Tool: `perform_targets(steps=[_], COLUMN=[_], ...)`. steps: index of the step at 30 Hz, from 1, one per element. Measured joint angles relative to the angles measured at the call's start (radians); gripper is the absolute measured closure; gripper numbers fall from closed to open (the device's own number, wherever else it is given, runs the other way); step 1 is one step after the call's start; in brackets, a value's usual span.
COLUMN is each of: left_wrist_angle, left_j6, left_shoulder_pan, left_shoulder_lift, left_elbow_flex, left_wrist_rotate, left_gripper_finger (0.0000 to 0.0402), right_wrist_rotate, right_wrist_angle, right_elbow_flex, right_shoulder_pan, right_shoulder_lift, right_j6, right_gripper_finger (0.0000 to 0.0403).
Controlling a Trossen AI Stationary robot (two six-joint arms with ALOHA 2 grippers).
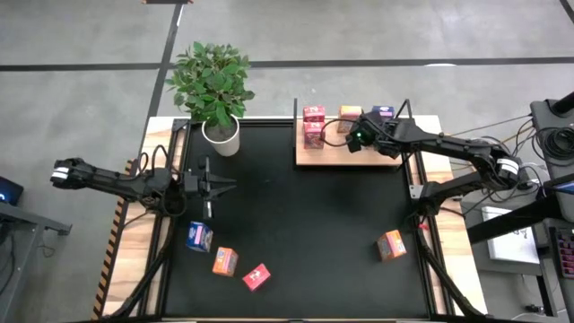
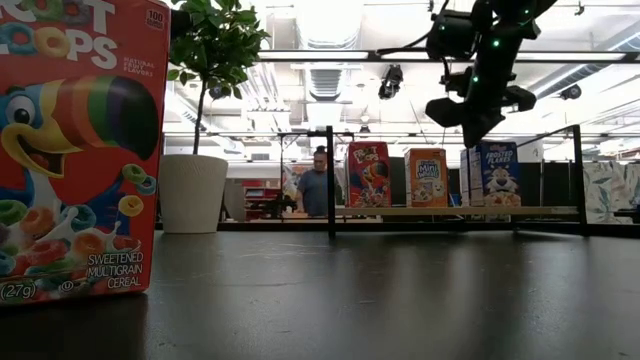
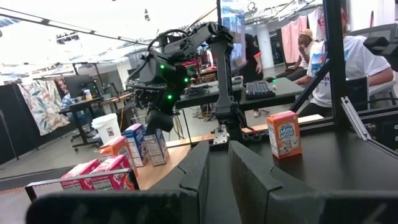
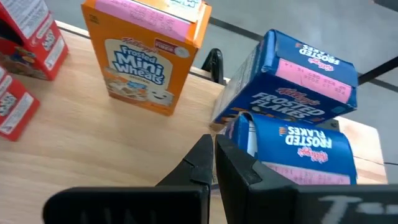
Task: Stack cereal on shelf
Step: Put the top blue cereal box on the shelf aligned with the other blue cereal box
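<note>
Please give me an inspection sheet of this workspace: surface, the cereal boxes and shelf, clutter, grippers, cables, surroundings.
Surface: black tabletop, nothing spilled seen.
Shelf: wood board at the far edge, right of centre.
Boxes on shelf: two red boxes, one orange box, two blue boxes, standing side by side.
Boxes off shelf: blue, orange and red near left; orange near right.
Clutter: potted plant at far left corner.
Grippers: left gripper slightly open, empty, over the table's left; right gripper shut, empty, over the shelf.
Cables: wires beside the right arm.
Surroundings: people at desks beyond the table.
</note>
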Motion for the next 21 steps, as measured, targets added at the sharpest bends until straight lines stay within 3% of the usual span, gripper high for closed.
perform_targets(steps=[21], left_wrist_angle=[0.000], left_j6=[0.000], left_shoulder_pan=[0.000], left_shoulder_lift=[0.000], left_elbow_flex=[0.000], left_wrist_rotate=[0.000], left_gripper_finger=[0.0357], right_wrist_rotate=[0.060], right_wrist_angle=[-0.003], right_elbow_flex=[-0.002], right_shoulder_pan=[0.000], right_shoulder_lift=[0.000], right_j6=[0.020], right_gripper_finger=[0.0394])
